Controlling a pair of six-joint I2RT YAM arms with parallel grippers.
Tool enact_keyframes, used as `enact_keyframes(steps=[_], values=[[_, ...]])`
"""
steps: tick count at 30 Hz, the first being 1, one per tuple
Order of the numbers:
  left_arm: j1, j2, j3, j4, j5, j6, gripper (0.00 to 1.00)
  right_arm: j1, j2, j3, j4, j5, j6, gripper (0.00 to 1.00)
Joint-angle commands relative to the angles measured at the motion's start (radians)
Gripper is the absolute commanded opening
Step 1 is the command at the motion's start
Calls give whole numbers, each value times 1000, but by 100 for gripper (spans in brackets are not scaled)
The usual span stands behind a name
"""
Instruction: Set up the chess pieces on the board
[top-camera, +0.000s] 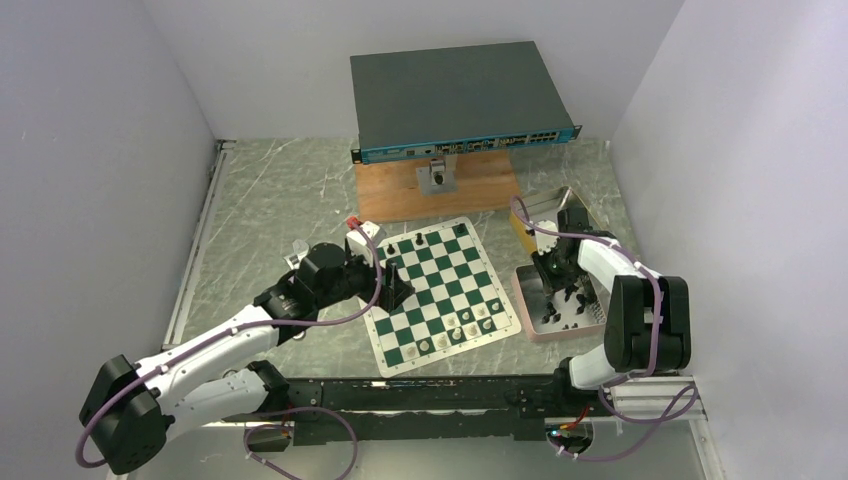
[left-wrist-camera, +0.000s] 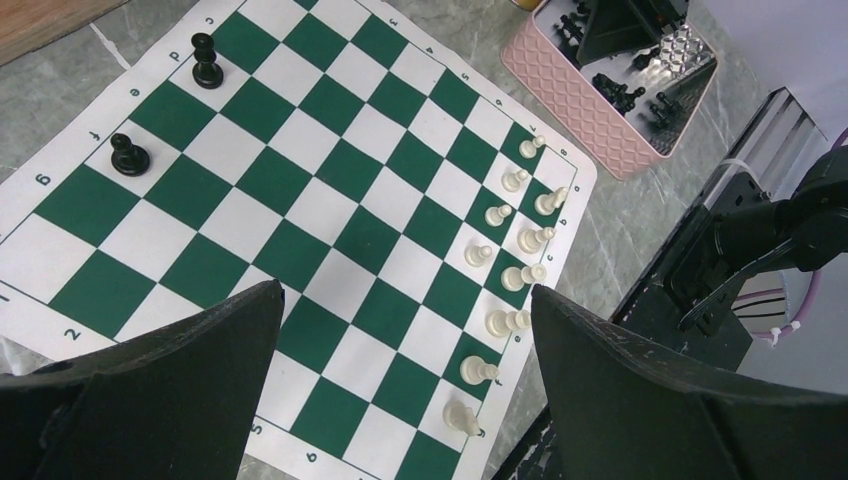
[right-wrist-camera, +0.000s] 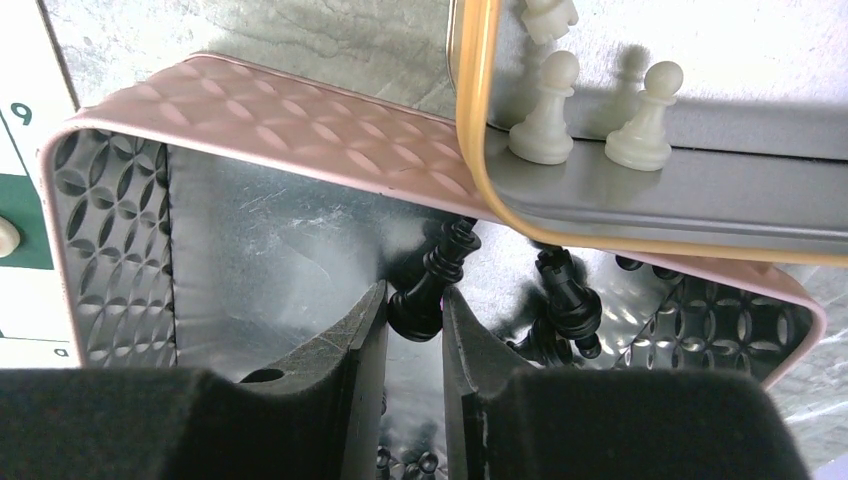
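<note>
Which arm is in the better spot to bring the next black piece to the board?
Right. The right tool pinches a black piece inside the pink tray. The left tool hangs open and empty above the board.

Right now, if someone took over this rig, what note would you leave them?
Left gripper: open, empty, hovering over the board.
Right gripper: down in the pink tray, pinching a black piece near its base.
Done: three black pieces stand at the board's far edge; white pieces line part of the near side.
Left: more black ones lie in the tray, and a few white pawns stand in the yellow tin.
</note>
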Motion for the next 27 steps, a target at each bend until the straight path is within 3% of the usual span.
enact_keyframes(steps=[1,11,16,20,27], values=[[2,-35,-2,36,32,18,99,-8,-34,5,-1,-8,-21,12],[6,-16,-20,195,234,-87,99,-8,-302,-30,-148,-247,-275,9],[7,21,-28,301,309,-155,99,-5,-476,-13,-256,-486,-467,4],[7,85,-33,433,374,-244,99,11,-489,23,-321,-688,-582,3],[2,247,-30,678,449,-434,99,76,-454,30,-387,-913,-802,3]])
